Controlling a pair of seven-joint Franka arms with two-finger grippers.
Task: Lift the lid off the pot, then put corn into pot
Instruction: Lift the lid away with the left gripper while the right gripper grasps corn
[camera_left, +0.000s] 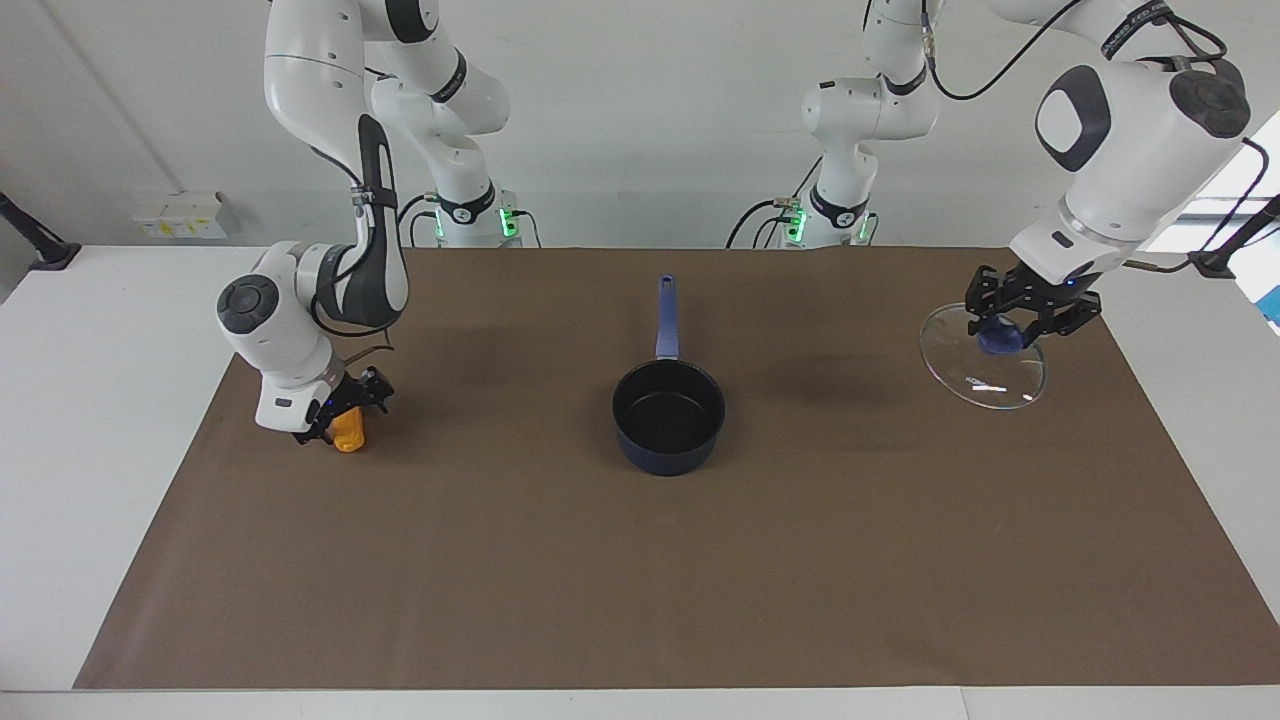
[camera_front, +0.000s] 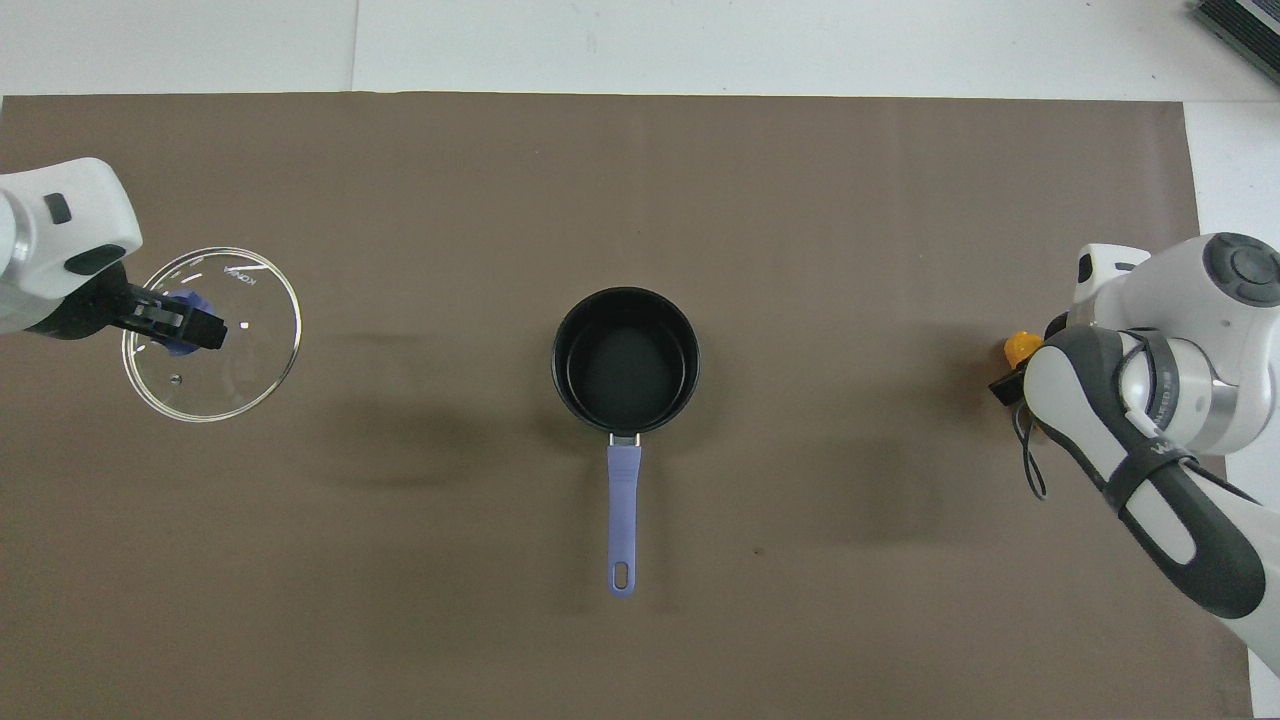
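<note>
Small dark navy saucepan (camera_left: 668, 416), uncovered, black inside empty, upright mid-table, long blue handle pointing toward the robots. Round clear glass lid with blue knob (camera_left: 984, 358), tilted, raised over the left arm's end. Stubby orange-yellow corn cob (camera_left: 349, 430), mostly hidden, at the right arm's end.

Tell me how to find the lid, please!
Start at the dark pot in the middle of the brown mat, then look toward the left arm's end of the table. There the left pincer holds a round see-through lid by the blue knob at its centre, above the mat. It is the only clear glass thing here.
</note>
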